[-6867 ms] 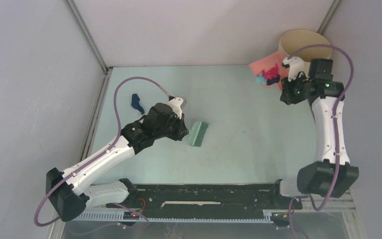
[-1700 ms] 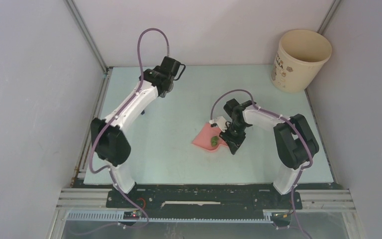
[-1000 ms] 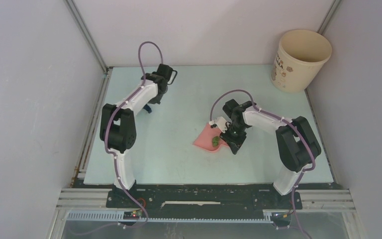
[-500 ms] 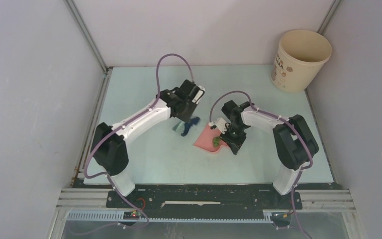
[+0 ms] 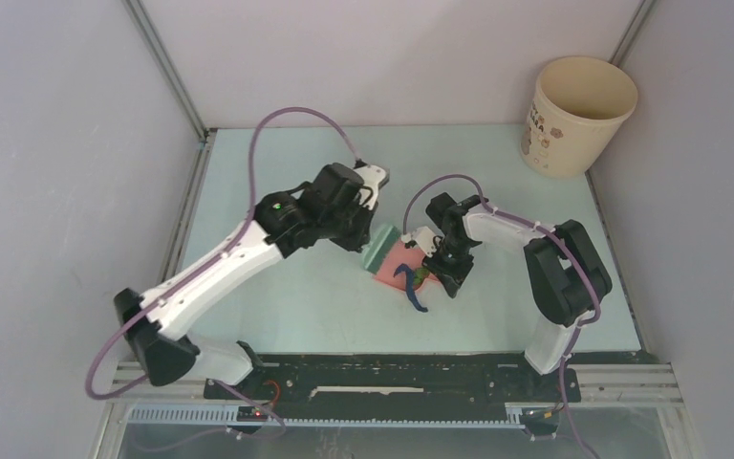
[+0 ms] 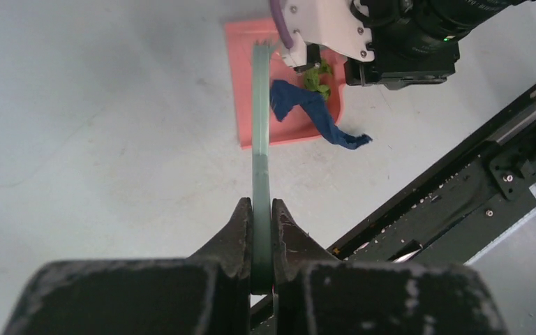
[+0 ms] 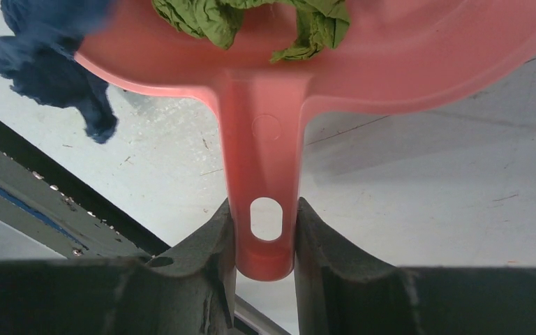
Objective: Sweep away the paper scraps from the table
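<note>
- Paper scraps in view number two: a green scrap (image 6: 316, 75) sits inside the pink dustpan (image 6: 239, 91), near its handle, and a dark blue scrap (image 6: 314, 115) lies half in the pan with its tail draped over the rim onto the table (image 5: 497, 191).
- I see no other scraps on the open surface.
- The right gripper (image 7: 265, 230) is clenched on the dustpan's handle, holding the pan low on the table with its mouth turned towards the other arm, so it works as a backstop.
- The left gripper (image 6: 260, 209) is clamped tight on the green hand brush (image 6: 260, 139), and the far end of the brush reaches over the pan's floor just beside the blue scrap.
- Holding it that way looks meant to drive bits across the lip and into the pan.
- The trailing blue tail could slip out when the pan lifts, I reckon, so it wants one more nudge.
- The cream bucket (image 5: 578, 115) stands well apart in the far right corner, probably where the pan gets emptied.
</note>
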{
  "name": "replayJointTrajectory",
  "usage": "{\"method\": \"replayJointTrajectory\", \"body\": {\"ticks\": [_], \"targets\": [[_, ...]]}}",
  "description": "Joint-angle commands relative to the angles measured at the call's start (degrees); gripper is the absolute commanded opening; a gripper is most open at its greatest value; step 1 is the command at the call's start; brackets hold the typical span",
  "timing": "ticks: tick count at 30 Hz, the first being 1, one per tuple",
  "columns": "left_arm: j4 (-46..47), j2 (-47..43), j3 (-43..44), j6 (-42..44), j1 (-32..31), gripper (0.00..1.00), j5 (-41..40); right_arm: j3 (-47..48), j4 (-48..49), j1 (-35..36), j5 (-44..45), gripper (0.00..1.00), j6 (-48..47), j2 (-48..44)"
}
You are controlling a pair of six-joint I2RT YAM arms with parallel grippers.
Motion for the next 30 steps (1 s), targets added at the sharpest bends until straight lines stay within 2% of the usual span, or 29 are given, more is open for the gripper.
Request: {"method": "replayJointTrajectory", "body": {"ticks": [1, 6, 9, 15, 18, 23, 30], "targets": [[-4.49, -5.43, 1.80, 0.62, 0.27, 0.00, -10.30, -0.11, -0.96, -0.38, 0.17, 0.00, 1.37, -2.10], [-12.20, -3.25, 0.94, 2.41, 1.08, 0.00, -23.20, -0.14, -1.88, -0.36, 1.06, 0.00, 1.40, -2.39], [-13.81, -2.32, -1.22, 1.89, 1.30, 0.00, -25.37, -0.12, -2.52, -0.54, 2.54, 0.00, 1.92, -3.02], [-10.81, -2.86, -5.43, 0.64, 1.28, 0.00, -20.65, -0.08, -8.41, -1.43, 14.41, 0.00, 0.18, -7.87], [-8.55, -3.48, -6.64, 0.20, 1.28, 0.00, -17.91, -0.12, -10.42, -3.58, 15.53, 0.00, -1.84, -12.77], [-5.09, -3.09, -7.39, -1.27, 1.29, 0.00, -12.56, -1.89, -14.30, -5.33, 26.41, 0.00, -1.77, -13.30], [1.41, -3.06, -10.39, -4.87, 1.23, 0.00, -4.83, -4.66, -15.22, -12.15, 20.73, 0.00, -5.02, -16.44]]}}
